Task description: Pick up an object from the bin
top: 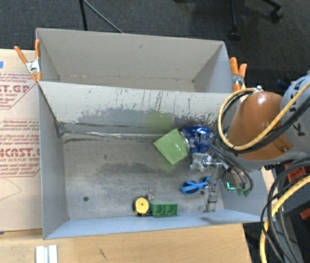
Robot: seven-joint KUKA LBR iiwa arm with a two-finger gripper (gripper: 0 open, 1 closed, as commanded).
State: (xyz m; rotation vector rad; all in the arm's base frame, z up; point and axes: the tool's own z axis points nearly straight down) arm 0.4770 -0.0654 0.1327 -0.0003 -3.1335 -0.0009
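Observation:
My gripper (211, 201) hangs low at the bin's right side, close to the front right corner. Between its open fingers lies a small blue plastic piece (194, 186) on the bin floor. Behind the gripper, a crumpled shiny blue wrapper (197, 137) rests against a light green block (171, 146) that sits tilted near the back wall.
A small yellow round thing (141, 205) and a dark green brick (164, 210) lie side by side by the front wall. The arm with its orange cover and looped cables reaches over the right rim. The bin's left half is bare floor.

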